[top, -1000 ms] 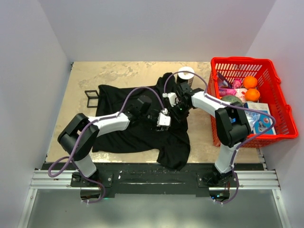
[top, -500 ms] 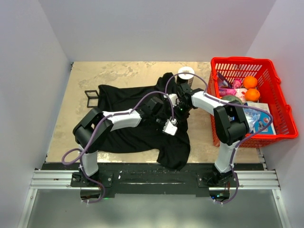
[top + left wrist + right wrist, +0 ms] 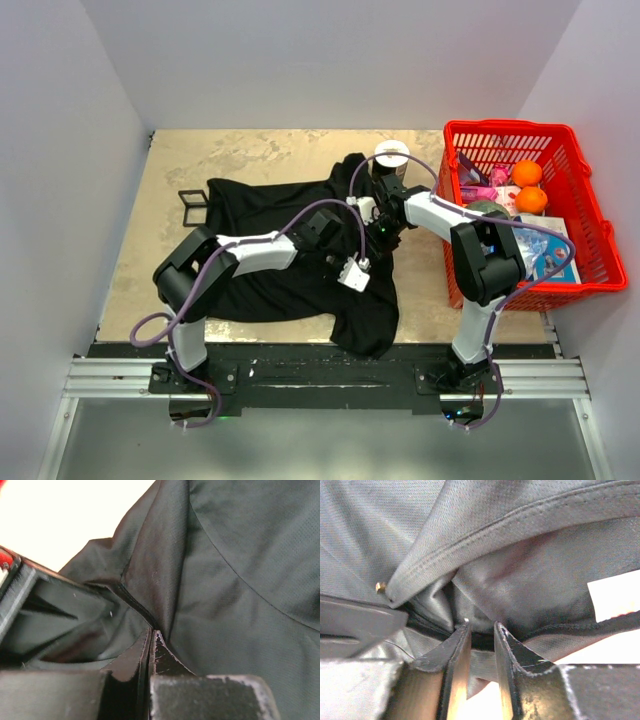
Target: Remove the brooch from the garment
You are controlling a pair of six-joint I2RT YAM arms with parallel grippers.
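A black shirt (image 3: 260, 270) lies spread out on the table (image 3: 230, 155); both arms reach over its right part, and the two grippers are just beside each other. The left gripper (image 3: 151, 642) is squeezed tight, with its two fingers pressed flat together; it seems to nip a fold of the shirt at its tips, but the view is too close to be sure. The right gripper (image 3: 481, 626) has its fingers a little apart, with nothing caught between them. The pin (image 3: 380, 586) is a tiny gold dot on the shirt; it sits right at the tip of a folded hem, up and to the left of the right gripper's fingers; a white label (image 3: 614, 600) shows on the other side. A red basket (image 3: 520, 128) with oranges (image 3: 527, 173) sits to the right of the shirt; a small black frame (image 3: 192, 205) lies by the shirt's upper left corner.
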